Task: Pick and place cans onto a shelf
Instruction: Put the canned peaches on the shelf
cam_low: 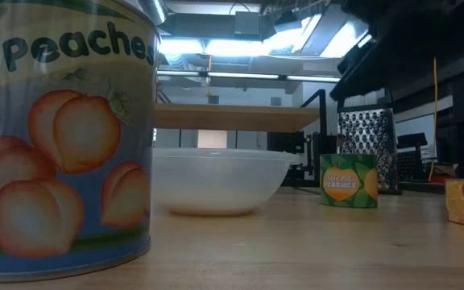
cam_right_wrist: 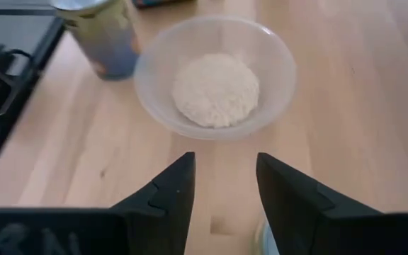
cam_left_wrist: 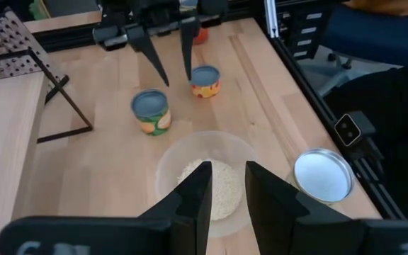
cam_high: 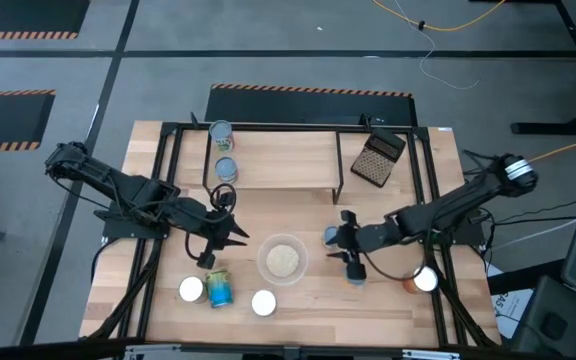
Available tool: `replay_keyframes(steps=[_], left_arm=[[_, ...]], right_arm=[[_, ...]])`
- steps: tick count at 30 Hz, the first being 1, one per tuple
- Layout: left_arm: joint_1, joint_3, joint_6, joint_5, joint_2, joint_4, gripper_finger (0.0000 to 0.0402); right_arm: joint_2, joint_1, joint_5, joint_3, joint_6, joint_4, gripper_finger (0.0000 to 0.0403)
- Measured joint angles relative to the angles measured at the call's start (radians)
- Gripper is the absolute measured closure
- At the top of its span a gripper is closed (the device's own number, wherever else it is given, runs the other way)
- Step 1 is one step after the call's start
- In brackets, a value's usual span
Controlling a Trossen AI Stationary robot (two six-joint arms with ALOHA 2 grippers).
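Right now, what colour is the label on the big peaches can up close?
Blue, with orange peaches and a green band at the top, best seen in the low view.

Two cans [cam_high: 223, 134] stand on the shelf [cam_high: 288, 160] at its left end — the grater [cam_high: 378, 158] lies right of it. Nearer, the bowl [cam_high: 282, 261] sits mid-table, three cans [cam_high: 218, 288] to its near-left, two cans [cam_high: 334, 237] to its right.

Two cans on the shelf [cam_high: 278, 160]

Both cans [cam_high: 224, 150] stand at its left end; bowl [cam_high: 282, 260] lies in front of the shelf.
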Motion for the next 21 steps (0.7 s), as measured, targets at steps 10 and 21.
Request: replay_keyframes(steps=[10,21], left_arm=[[0.001,0.000,0.000,0.000,0.000,0.000,0.0323],[0.001,0.000,0.000,0.000,0.000,0.000,0.0323]], right_arm=[[0.084,0.000,0.054,0.000,0.127,-0.050,0.0247],[0.144,-0.001,0.116,0.000,0.153,-0.052,0.0247]])
